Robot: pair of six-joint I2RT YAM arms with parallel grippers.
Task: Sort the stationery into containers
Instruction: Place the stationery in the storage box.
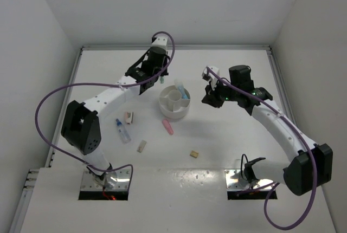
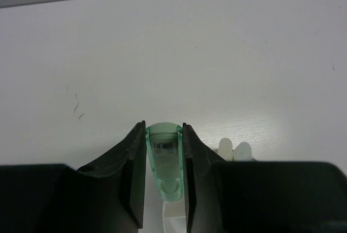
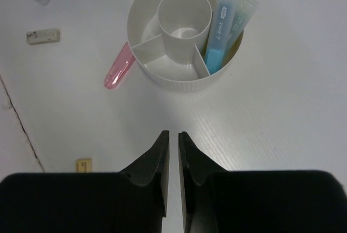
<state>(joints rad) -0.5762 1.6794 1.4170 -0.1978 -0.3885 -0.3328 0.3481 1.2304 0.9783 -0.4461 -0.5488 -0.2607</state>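
- The left end effector [image 2: 164,130] grips a green marker [image 2: 165,162] between its two fingers. The marker hangs down across the fingers, with its rounded end below them.
- In the top view, this end effector hangs at the far-left side of the bowl [image 3: 168,78], which sits mid-tabletop [image 1: 217,141], somewhat nearer the far edge.
- The step in hand looks like the delivery of the green marker to the bowl, and the marker is not yet released.
- Two blue markers [image 3: 219,30] lean in one outer compartment on the bowl's right side. The centre cup and the other compartments that show hold nothing.
- The next move calls for bringing the marker over a compartment, most likely the one holding the blue markers, and lowering it clear of the rim. The fingers then spread so it drops inside rather than tipping over the wall.
- Whether the marker's end is already above the rim I cannot tell; the left wrist view shows only a white sliver beneath the fingers.
- The right end effector [image 3: 172,146] is nearly closed, with a narrow slit between its fingers and nothing in it. It waits off the bowl's right side.
- Left to sort on the tabletop:
  - a pink marker [image 3: 119,68] touching the bowl's near wall
  - a clear tube [image 1: 123,131] toward the left edge
  - small eraser blocks [image 1: 193,154] scattered toward the near edge
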